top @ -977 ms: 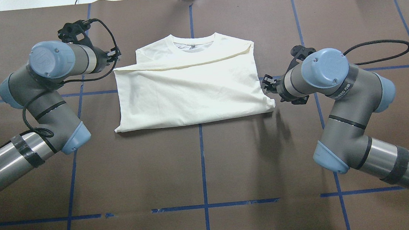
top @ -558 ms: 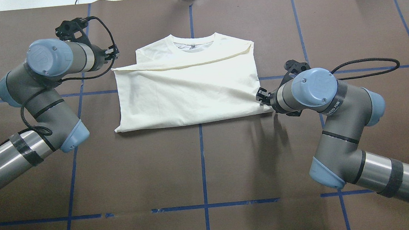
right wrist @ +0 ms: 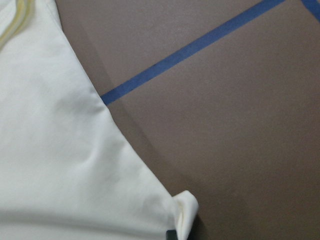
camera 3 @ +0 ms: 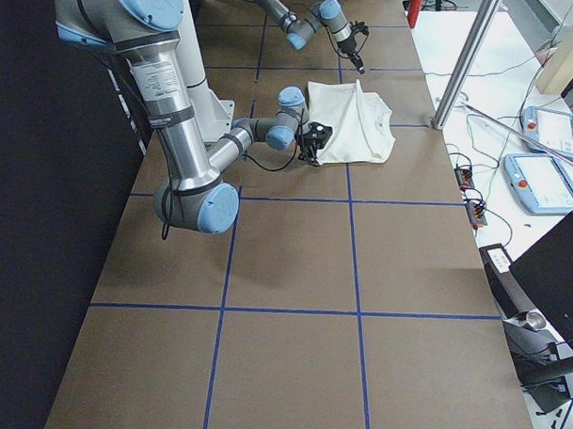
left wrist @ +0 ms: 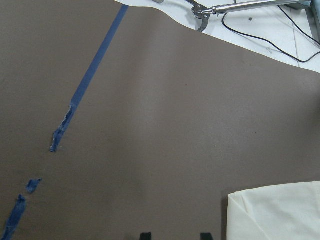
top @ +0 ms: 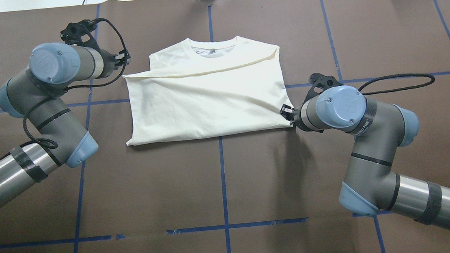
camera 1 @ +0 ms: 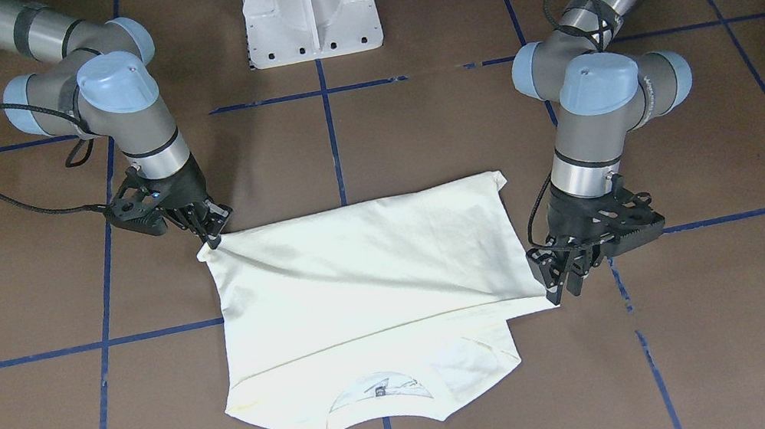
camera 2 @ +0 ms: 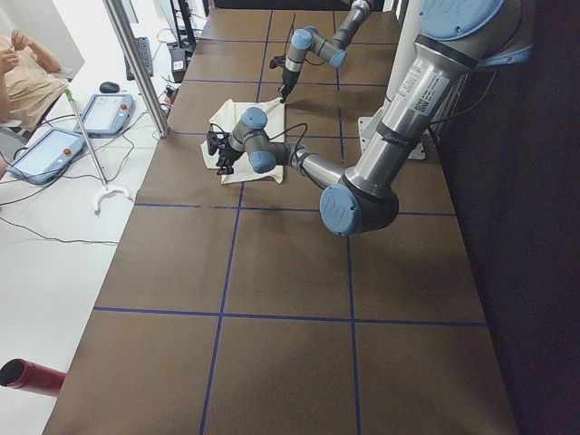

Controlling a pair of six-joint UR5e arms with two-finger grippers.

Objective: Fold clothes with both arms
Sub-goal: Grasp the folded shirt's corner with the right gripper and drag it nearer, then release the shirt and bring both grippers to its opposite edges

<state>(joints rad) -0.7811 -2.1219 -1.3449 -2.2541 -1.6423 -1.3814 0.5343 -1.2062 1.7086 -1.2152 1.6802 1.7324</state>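
Note:
The cream T-shirt [top: 206, 99] lies folded across its middle on the brown table, collar [top: 213, 46] at the far side; its print is hidden. My right gripper [top: 286, 113] is at the shirt's near right corner and shut on it. Creases run to it in the front view [camera 1: 213, 233], and the corner shows at the bottom of the right wrist view [right wrist: 60, 165]. My left gripper [top: 125, 61] is open just beside the shirt's far left corner. The left wrist view shows that corner [left wrist: 280, 212] to one side and nothing between the fingertips [left wrist: 145, 235].
The white pedestal base [camera 1: 308, 2] stands at the robot's side of the table. Blue tape lines [top: 222, 175] cross the brown cover. An operator [camera 2: 23, 72] and teach pendants [camera 2: 104, 113] are beyond the far edge.
My right gripper has moved toward the robot and slightly inward along the shirt's right edge, and has closed on the near right corner. My left gripper has shifted slightly outward.

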